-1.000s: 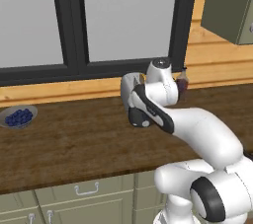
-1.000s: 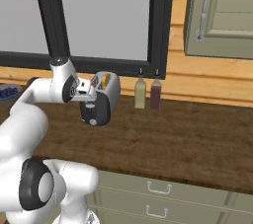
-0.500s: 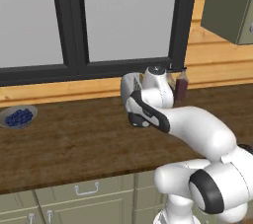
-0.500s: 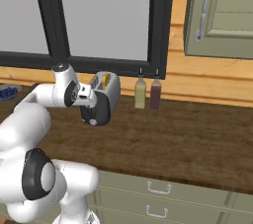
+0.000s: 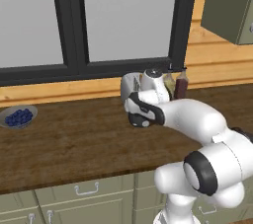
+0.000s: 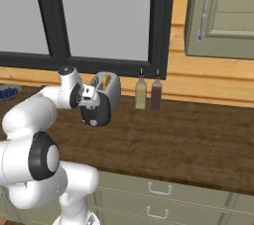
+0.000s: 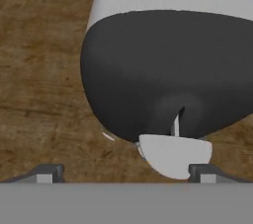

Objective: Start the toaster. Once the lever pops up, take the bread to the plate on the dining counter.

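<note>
Toaster (image 7: 168,60) directly ahead of gripper (image 7: 126,171), black end face close up, pale lever (image 7: 174,155) between the fingertips and nearer one of them. Right base view reveals golden bread (image 6: 105,81) in a slot, two bottles (image 6: 148,94) beyond. Jaws spread wide, holding nothing; contact with lever not determinable.

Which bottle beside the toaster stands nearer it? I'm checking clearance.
The yellowish bottle stands nearer the toaster; the dark reddish bottle is on its far side.
</note>
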Available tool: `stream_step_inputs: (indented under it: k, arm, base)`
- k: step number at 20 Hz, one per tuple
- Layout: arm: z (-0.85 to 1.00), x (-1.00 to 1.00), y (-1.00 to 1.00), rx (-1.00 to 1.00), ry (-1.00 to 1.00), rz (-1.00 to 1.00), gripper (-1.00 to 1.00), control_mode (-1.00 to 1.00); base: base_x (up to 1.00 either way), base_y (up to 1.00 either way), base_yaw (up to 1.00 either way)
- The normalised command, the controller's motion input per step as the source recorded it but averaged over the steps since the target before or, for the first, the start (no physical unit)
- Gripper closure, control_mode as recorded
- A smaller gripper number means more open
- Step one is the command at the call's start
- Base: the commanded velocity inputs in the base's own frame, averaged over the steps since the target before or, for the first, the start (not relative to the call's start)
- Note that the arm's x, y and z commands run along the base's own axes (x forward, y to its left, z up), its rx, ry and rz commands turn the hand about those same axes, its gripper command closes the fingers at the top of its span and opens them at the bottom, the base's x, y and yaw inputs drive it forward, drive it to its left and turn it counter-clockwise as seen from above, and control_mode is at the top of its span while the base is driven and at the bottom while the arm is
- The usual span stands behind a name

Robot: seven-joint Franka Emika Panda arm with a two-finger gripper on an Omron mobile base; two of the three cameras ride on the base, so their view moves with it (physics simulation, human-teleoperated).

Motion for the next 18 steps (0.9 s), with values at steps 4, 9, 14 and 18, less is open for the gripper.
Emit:
stream_step_inputs:
  k: [4,9,14,18]
  arm:
    - [-0.17,0.21,0.01,0.0,0.0,0.0,-1.0,-1.0]
    - [-0.44,0.03,0.07,-0.01,0.0,0.0,-1.0,-1.0]
    - [-0.91,-0.1,0.08,-0.03,-0.01,0.0,-1.0,-1.0]
    - [-0.93,-0.11,0.0,0.0,-0.03,0.0,-1.0,-1.0]
  base:
    - [0.0,0.0,0.0]
    - [0.0,0.0,0.0]
    - [0.0,0.0,0.0]
    - [0.0,0.0,0.0]
